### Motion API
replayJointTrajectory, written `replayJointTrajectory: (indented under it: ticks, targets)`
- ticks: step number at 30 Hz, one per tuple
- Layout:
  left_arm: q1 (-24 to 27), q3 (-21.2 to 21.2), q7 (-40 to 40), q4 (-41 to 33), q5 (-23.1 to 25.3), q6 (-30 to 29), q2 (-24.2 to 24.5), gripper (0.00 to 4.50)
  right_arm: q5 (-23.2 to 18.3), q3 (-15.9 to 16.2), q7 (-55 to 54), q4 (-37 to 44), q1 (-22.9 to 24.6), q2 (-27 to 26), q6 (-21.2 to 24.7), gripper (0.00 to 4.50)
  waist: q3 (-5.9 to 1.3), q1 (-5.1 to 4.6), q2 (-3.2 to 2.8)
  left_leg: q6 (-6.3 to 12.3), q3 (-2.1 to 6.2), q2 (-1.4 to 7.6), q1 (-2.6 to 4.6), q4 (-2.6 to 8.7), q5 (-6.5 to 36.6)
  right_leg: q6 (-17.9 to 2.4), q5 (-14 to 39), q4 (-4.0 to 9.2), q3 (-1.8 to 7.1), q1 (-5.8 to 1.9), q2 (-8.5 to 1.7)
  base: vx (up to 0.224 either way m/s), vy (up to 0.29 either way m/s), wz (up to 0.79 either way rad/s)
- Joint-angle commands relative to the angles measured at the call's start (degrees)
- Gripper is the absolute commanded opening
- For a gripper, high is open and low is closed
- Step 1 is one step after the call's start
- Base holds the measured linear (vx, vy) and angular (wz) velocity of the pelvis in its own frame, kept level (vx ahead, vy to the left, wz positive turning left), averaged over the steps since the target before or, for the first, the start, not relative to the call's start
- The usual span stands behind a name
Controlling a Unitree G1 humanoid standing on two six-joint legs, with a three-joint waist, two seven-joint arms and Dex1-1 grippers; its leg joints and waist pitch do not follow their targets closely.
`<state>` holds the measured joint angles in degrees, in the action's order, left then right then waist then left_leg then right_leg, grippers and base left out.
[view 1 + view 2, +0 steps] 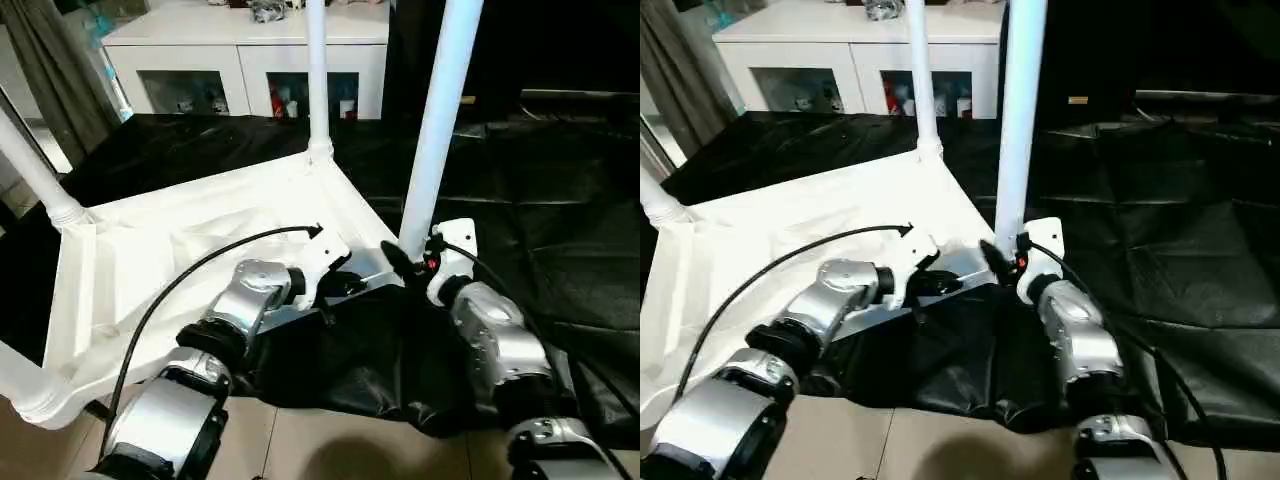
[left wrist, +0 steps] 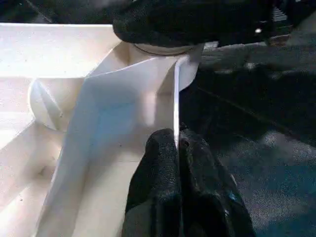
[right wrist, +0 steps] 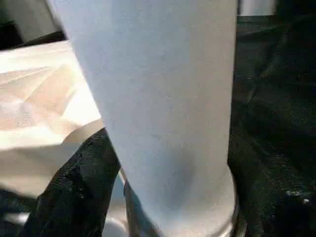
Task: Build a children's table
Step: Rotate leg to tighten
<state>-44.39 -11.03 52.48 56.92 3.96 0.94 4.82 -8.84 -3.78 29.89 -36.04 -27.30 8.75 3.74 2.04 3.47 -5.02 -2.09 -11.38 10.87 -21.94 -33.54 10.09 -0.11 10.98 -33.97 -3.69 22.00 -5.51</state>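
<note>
The children's table lies upside down on a black cloth, its white ribbed top [image 1: 180, 250] facing up. White tubular legs stand in its corner sockets: one at the back [image 1: 317, 70], one at the near right [image 1: 440, 110], two at the left [image 1: 30, 165]. My left gripper [image 1: 335, 283] is shut on the thin rim of the top near the right corner; in the left wrist view the rim [image 2: 175, 94] runs between its fingers [image 2: 158, 163]. My right gripper [image 1: 410, 262] straddles the base of the near right leg [image 3: 163, 98], open, one finger [image 3: 79, 192] against the socket collar.
A white glass-door cabinet [image 1: 250, 60] stands at the back. Black cloth [image 1: 560, 200] covers the floor to the right and bunches under my forearms. A grey curtain [image 1: 60, 70] hangs at the far left. A black cable [image 1: 180, 280] arcs over my left forearm.
</note>
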Motion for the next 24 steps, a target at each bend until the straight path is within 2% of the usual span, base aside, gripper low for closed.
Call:
replayJointTrajectory:
  ticks: [1, 3, 6, 9, 12, 18, 20, 24]
  targets:
    - [0.38, -1.09, 4.91, -2.04, -1.16, 1.99, 0.22, 0.0, -0.16, 6.13, 8.52, 0.92, 1.27, 0.08, 1.9, 3.7, -2.92, 0.32, 0.87, 2.71, 1.44, 2.33, 0.87, 4.53, 16.37, -11.59, 14.89, 4.8, 1.87, -1.87, -3.45, 0.0, 0.0, 0.0]
    - [0.74, -1.7, 7.26, -2.43, -1.08, 2.31, 1.29, 0.0, -0.55, 6.7, 11.94, 2.02, 1.62, 1.65, 1.86, 3.7, -3.1, 0.33, 0.88, 3.27, 1.42, 2.33, 0.59, 4.36, 14.91, -11.93, 12.95, 4.46, 1.81, -2.18, -3.44, 0.0, 0.0, 0.0]
    - [1.99, -2.92, 15.9, -4.48, -1.68, 2.3, 4.68, 0.0, -2.57, 8.08, 23.43, 6.55, 3.22, 7.47, 2.97, 3.7, -3.53, 0.63, 0.76, 5.65, 1.27, 2.52, 0.45, 3.7, 10.92, -14.44, 4.26, 3.4, 1.73, -2.38, -3.29, 0.0, 0.0, 0.0]
    - [2.35, -3.25, 18.45, -5.29, -1.88, 1.91, 5.71, 0.0, -2.92, 8.44, 26.82, 7.76, 3.72, 9.43, 3.25, 3.7, -3.79, 0.83, 0.63, 6.87, 1.2, 2.6, 0.56, 3.38, 8.57, -16.02, -0.52, 2.81, 1.61, -2.21, -3.21, 0.0, 0.0, 0.0]
    - [3.15, -4.23, 24.04, -6.81, -2.07, 1.1, 8.1, 0.0, -3.42, 9.04, 32.8, 9.07, 4.25, 13.59, 3.51, 3.7, -3.88, 1.83, 0.62, 7.36, 1.08, 2.74, 0.75, 3.15, 8.18, -16.46, -1.38, 2.63, 1.69, -2.05, -3.22, 0.0, 0.0, 0.0]
    - [3.93, -4.65, 27.07, -8.37, -2.69, 0.28, 9.92, 0.0, -4.51, 8.68, 36.35, 9.53, 4.07, 15.75, 4.4, 3.45, -3.66, 1.94, 0.76, 6.42, 1.04, 2.68, 0.62, 3.29, 10.1, -16.45, 1.29, 2.79, 1.7, -2.01, -3.25, 0.0, 0.0, 0.0]
    - [4.08, -4.67, 27.18, -8.69, -2.74, 0.15, 10.0, 0.0, -4.92, 8.76, 36.67, 10.1, 4.22, 15.62, 4.96, 3.09, -3.66, 1.89, 0.8, 6.05, 1.11, 2.67, 0.59, 3.34, 10.07, -16.2, 2.05, 2.81, 1.69, -2.05, -3.24, 0.0, 0.0, 0.0]
    - [4.1, -3.76, 24.48, -8.6, -2.8, 0.09, 8.91, 0.0, -4.76, 8.89, 34.76, 10.84, 5.29, 14.05, 5.07, 2.84, -3.73, 1.9, 0.82, 6.07, 1.09, 2.67, 0.59, 3.22, 9.23, -16.01, 1.57, 2.74, 1.72, -1.98, -3.25, 0.0, 0.0, 0.0]
